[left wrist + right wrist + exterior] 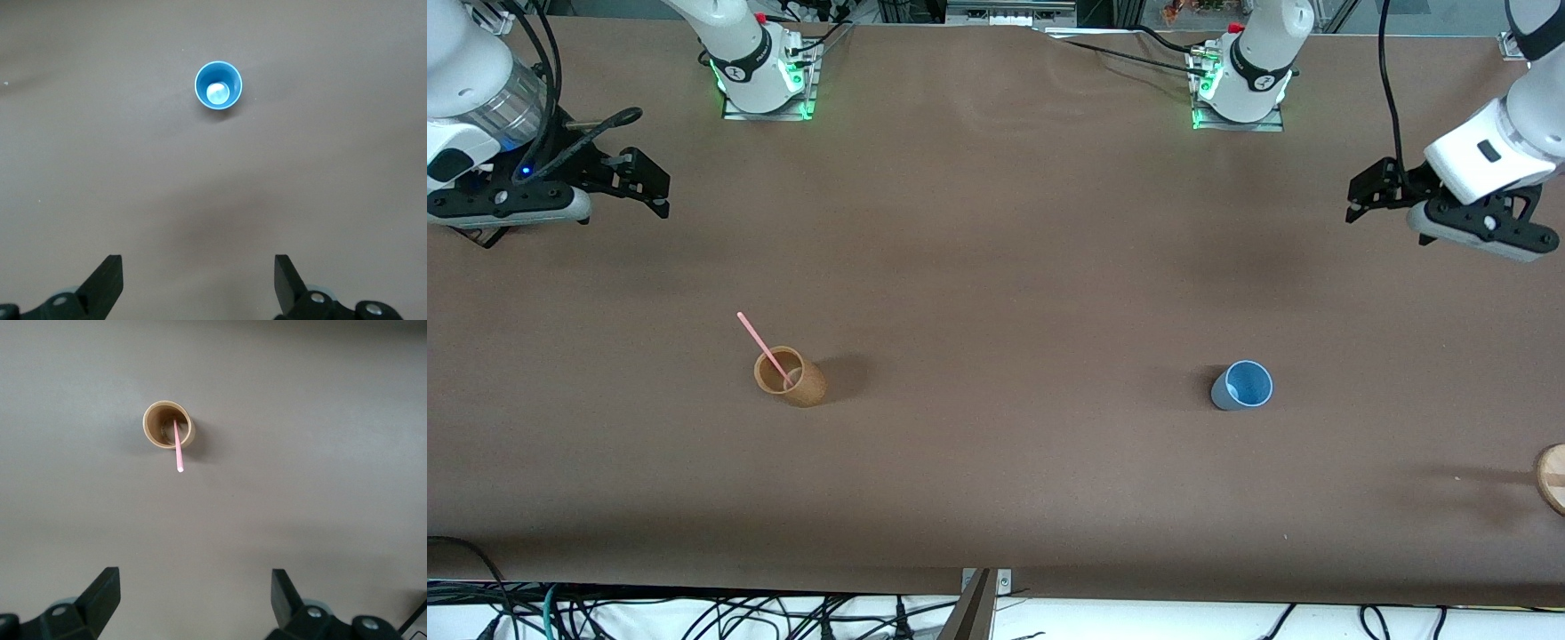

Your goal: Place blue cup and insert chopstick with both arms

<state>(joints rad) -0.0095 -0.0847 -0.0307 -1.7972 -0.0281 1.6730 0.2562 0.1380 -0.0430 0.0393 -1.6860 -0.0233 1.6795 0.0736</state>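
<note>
The brown counter (996,293) spans the whole scene, with both arm bases along its edge farthest from the front camera. The right arm hangs over its own end of the counter, its right gripper (645,182) empty with fingers (100,597) spread wide; the left arm hangs over the other end, the left gripper (1360,191) likewise empty with fingers (107,283) spread wide. A tan cup (790,377) stands upright toward the right arm's end, and the blue cup (1242,386) stands upright toward the left arm's end, well apart from it and about equally near the front camera, its mouth open and nothing inside. The pink chopstick (763,348) leans in the tan cup, its lower end inside and its upper end sticking out over the rim. A round wooden piece (1552,478) shows partly at the counter's edge at the left arm's end.
</note>
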